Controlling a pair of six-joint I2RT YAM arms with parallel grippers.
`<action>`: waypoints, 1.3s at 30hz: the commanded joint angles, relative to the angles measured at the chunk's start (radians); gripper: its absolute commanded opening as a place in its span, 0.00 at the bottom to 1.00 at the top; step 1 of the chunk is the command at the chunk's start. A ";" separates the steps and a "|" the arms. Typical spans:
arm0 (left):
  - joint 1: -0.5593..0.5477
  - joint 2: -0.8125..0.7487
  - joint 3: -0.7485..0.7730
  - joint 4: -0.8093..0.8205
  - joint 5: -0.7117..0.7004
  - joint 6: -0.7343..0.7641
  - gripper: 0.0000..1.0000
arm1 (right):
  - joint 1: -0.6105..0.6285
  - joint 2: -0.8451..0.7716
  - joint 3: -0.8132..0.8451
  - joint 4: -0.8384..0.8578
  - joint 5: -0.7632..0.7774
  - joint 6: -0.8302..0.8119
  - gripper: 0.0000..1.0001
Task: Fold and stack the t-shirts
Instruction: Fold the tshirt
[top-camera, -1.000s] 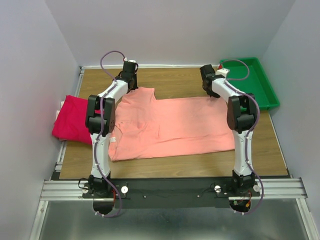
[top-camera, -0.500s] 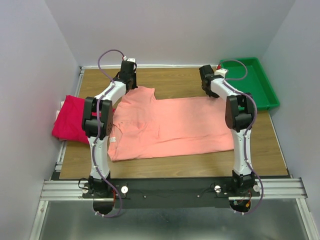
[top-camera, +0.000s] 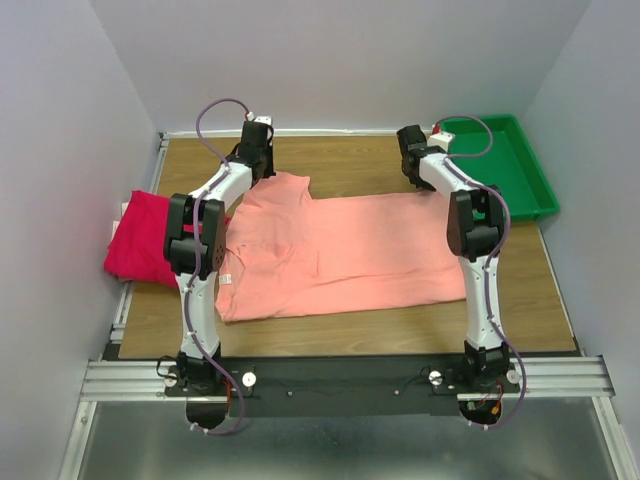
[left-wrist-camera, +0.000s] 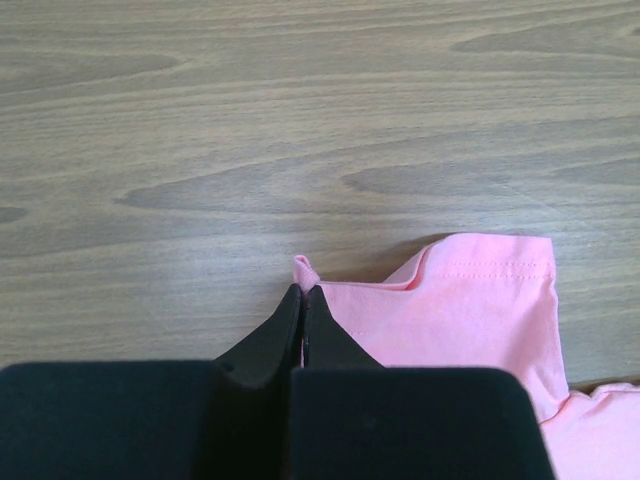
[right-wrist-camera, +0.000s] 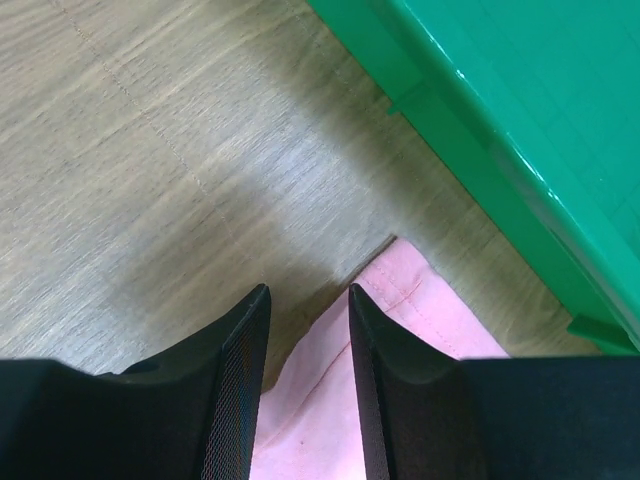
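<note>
The salmon t-shirt (top-camera: 330, 255) lies spread flat across the middle of the table. Its far left corner (left-wrist-camera: 470, 310) is pinched in my left gripper (left-wrist-camera: 302, 290), which is shut with a small nub of pink cloth poking out past the tips. My right gripper (right-wrist-camera: 308, 295) stands open over the shirt's far right corner (right-wrist-camera: 400, 290), and the cloth's edge lies flat between the two fingers. In the top view the left gripper (top-camera: 262, 168) and right gripper (top-camera: 410, 165) are both at the shirt's far edge. The magenta-red t-shirt (top-camera: 145, 245) lies bunched at the table's left edge.
A green plastic tray (top-camera: 510, 165) sits at the far right corner, its rim (right-wrist-camera: 520, 110) close beside the right gripper. Bare wooden table (top-camera: 340, 155) runs along the far side behind the shirt. Grey walls close in on three sides.
My left gripper has risen slightly, and my right gripper has edged slightly to the left. The salmon shirt's far right corner has settled flatter, and the magenta shirt has not moved.
</note>
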 joint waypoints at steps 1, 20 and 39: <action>-0.005 -0.023 0.001 0.013 0.020 0.017 0.00 | 0.002 0.049 0.006 -0.034 -0.024 0.026 0.45; -0.005 -0.029 -0.002 0.009 0.020 0.010 0.00 | 0.002 -0.043 -0.133 -0.052 -0.007 0.096 0.21; -0.017 -0.226 -0.237 0.131 0.083 -0.003 0.00 | 0.008 -0.198 -0.273 -0.017 -0.031 0.089 0.01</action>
